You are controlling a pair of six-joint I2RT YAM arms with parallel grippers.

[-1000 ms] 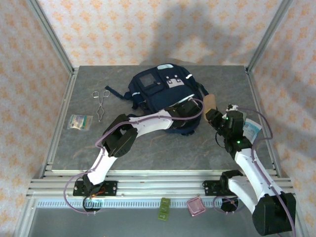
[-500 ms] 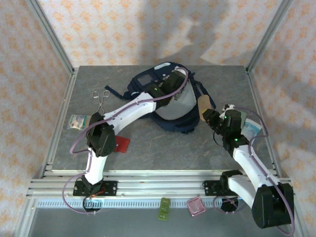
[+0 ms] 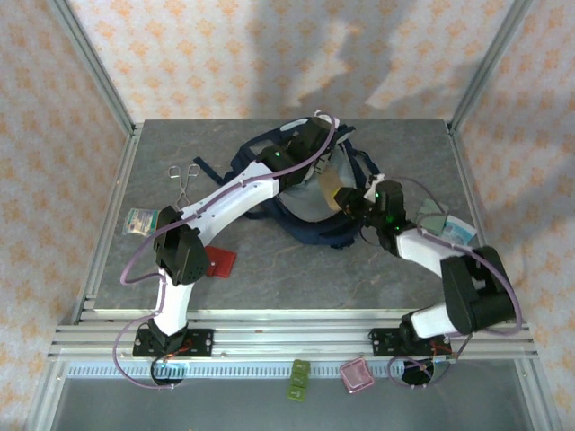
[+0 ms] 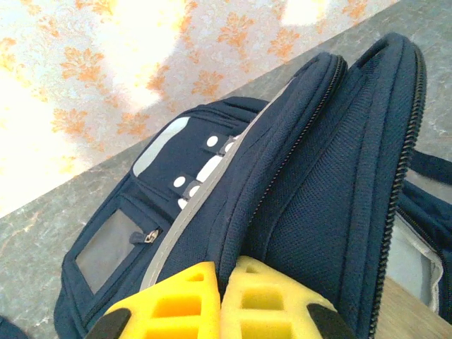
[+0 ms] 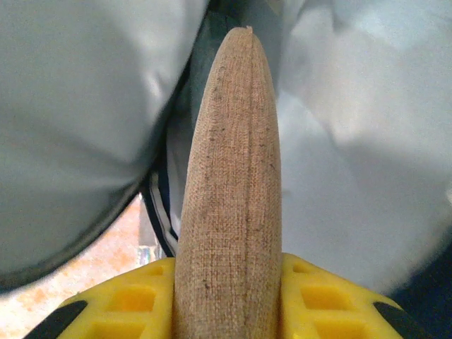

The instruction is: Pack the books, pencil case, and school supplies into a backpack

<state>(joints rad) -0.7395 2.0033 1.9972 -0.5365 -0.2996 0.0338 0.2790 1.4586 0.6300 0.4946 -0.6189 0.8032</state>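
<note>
Now, right hand [image 5: 226,293] moved left, pencil case [image 5: 226,162] (gripped) at backpack [image 4: 296,198] mouth

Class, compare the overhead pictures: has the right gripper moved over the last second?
Yes. The right gripper, shut on the pencil case, has moved left, away from the table's right rail, toward the open backpack.

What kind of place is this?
Probably a robot lab test cell: a left arm and a right arm bolted to a rail at the edge of a grey table, fenced by aluminium posts and patterned wall panels.
</note>
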